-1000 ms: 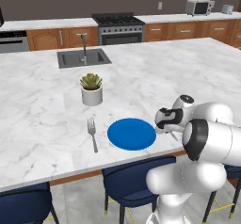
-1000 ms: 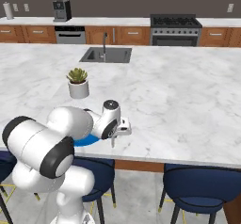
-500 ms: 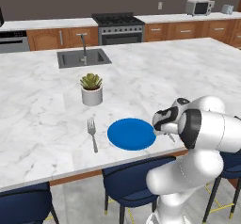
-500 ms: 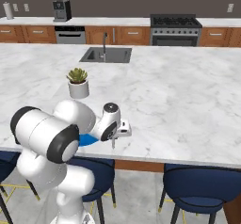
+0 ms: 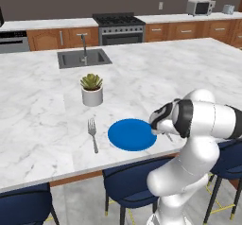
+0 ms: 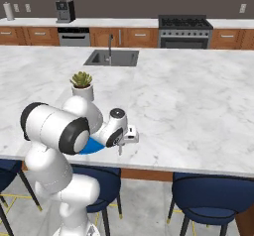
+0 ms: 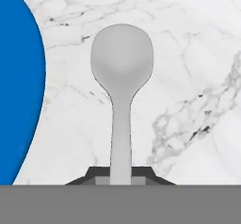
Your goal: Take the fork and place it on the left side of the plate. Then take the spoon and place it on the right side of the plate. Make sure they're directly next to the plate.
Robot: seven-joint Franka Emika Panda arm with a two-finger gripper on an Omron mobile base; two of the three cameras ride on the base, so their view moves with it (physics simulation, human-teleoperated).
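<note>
Spoon [image 7: 121,77]: held by the handle in the closed hand [image 7: 120,173], bowl pointing away along the hand's own line. Marble desk [image 7: 188,53] lies beneath it.

Plate [image 7: 19,86]: blue, just beside the spoon, its curved rim roughly parallel to the handle; a narrow strip of desk shows between them.

Left base view: the hand [image 5: 165,135] sits at the right edge of the plate [image 5: 132,134].

Fork [image 5: 93,133]: flat on the desk just left of the plate, tines pointing away from the robot.

Judgement: the spoon's long axis already suits a straight lowering beside the rim.
</note>
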